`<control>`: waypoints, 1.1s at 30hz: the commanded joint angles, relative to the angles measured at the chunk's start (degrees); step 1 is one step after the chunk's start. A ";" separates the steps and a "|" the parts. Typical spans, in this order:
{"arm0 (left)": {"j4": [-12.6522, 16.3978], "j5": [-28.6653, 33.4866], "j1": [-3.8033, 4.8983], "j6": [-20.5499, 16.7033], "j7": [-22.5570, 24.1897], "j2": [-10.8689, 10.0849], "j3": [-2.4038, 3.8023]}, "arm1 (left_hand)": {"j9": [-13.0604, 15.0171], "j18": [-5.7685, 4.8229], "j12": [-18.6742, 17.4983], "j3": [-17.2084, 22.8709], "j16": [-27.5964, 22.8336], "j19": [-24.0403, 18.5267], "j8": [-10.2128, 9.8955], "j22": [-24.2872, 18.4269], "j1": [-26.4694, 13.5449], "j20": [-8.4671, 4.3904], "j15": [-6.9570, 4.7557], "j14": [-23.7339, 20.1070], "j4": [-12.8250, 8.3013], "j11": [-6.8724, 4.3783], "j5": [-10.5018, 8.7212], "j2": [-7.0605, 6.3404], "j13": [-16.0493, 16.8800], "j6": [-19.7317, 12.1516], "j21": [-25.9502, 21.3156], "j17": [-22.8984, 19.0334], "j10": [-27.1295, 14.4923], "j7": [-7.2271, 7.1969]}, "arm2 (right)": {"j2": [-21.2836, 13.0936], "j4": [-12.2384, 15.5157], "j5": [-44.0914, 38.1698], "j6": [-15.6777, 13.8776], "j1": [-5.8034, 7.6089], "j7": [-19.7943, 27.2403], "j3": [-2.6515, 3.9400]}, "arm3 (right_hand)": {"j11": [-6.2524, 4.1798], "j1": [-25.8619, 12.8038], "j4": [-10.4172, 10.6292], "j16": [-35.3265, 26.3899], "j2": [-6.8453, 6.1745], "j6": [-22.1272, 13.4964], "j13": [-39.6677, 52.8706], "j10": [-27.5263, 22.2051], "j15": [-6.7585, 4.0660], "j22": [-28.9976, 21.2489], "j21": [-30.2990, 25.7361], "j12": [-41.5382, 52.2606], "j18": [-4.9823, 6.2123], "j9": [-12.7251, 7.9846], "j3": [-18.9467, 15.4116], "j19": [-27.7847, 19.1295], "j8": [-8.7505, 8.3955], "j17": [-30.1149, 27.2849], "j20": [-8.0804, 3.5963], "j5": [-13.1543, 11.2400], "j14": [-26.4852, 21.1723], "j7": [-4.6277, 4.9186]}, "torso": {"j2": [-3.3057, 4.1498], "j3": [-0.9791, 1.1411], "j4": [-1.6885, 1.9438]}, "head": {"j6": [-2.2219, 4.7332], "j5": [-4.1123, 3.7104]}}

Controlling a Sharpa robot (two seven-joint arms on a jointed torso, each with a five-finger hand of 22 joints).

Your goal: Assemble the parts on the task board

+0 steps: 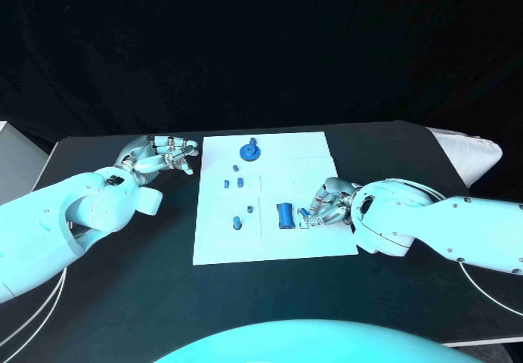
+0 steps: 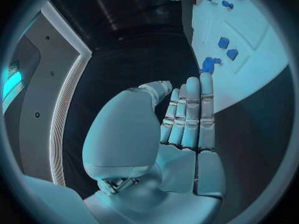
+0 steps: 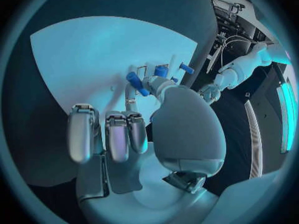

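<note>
The white task board [image 1: 305, 162] lies mid-table. On it are a blue round disc with a knob [image 1: 249, 151], several small blue parts [image 1: 236, 222] and a blue cylinder [image 1: 284, 215]. My right hand [image 1: 325, 203] hovers over the board's right edge, its thumb and one finger reaching to just beside the cylinder [image 3: 137, 83] and the other fingers curled. A small blue bit shows at those fingertips [image 1: 306, 217]; I cannot tell whether it is pinched. My left hand [image 1: 162, 155] hovers over the table just left of the board [image 2: 249, 35], fingers [image 2: 190, 114] extended side by side and holding nothing.
Black tabletop surrounds the board. A white object [image 1: 474, 151] sits at the table's far right edge and a pale box [image 1: 13, 155] at the far left. Small blue parts [image 2: 212, 63] lie on the board's left half, near my left hand.
</note>
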 commanded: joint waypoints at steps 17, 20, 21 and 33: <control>0.22 0.08 -0.01 1.39 -0.18 -0.06 0.04 | -0.06 0.40 0.45 0.06 -0.02 0.45 0.41 -0.13 -0.22 0.02 -0.27 0.25 0.43 -0.07 0.14 0.36 0.07 -0.05 -0.36 -0.11 -0.08 -0.26 | 1.35 -1.43 -0.21 2.57 -0.15 -0.80 -0.09 | 0.01 -3.51 -1.07 0.23 0.11 0.19 15.09 5.92 0.11 10.87 -0.29 0.20 -0.40 0.06 -0.72 4.42 -0.28 15.09 -0.16 -2.77 6.06 -0.04 | -0.01 0.00 -0.03 | -0.32 0.11; 0.23 0.07 -0.01 1.46 -0.24 -0.08 0.04 | -0.06 0.39 0.45 0.05 -0.03 0.46 0.42 -0.15 -0.25 0.02 -0.26 0.25 0.48 -0.05 0.13 0.36 0.06 -0.05 -0.39 -0.11 -0.16 -0.25 | 1.37 -1.43 -0.23 2.96 -0.15 -0.95 -0.09 | 0.02 -3.80 -0.80 0.23 0.17 0.23 15.09 5.92 0.11 10.87 -0.32 0.20 -0.40 0.02 -1.14 4.42 -0.35 15.09 -0.15 -3.34 6.06 -0.03 | -0.02 0.00 -0.01 | -0.40 0.13; 0.23 0.07 -0.01 1.46 -0.25 -0.09 0.04 | -0.06 0.39 0.45 0.05 -0.03 0.46 0.42 -0.15 -0.25 0.02 -0.26 0.25 0.48 -0.05 0.13 0.36 0.06 -0.05 -0.39 -0.11 -0.16 -0.25 | 1.38 -1.43 -0.23 2.99 -0.15 -0.97 -0.09 | 0.03 -3.87 -0.73 0.23 0.18 0.24 15.09 5.92 0.12 10.88 -0.30 0.20 -0.40 0.01 -1.24 4.43 -0.37 15.09 -0.15 -3.44 6.06 -0.03 | -0.02 0.00 -0.01 | -0.40 0.13; 0.27 0.05 -0.01 1.57 -0.41 -0.18 0.04 | -0.07 0.37 0.46 0.05 -0.03 0.49 0.45 -0.22 -0.39 0.05 -0.21 0.24 0.71 -0.02 0.15 0.50 0.06 -0.05 -0.48 -0.12 -0.31 -0.23 | 1.57 -1.28 -0.23 2.16 -0.15 -0.80 -0.09 | -0.01 -5.82 1.70 0.23 1.84 0.79 15.09 5.92 0.11 11.17 0.33 0.20 -0.53 -0.25 -3.30 4.55 -0.60 15.09 -0.10 -5.77 6.06 -0.10 | 0.02 0.02 0.01 | -0.41 0.04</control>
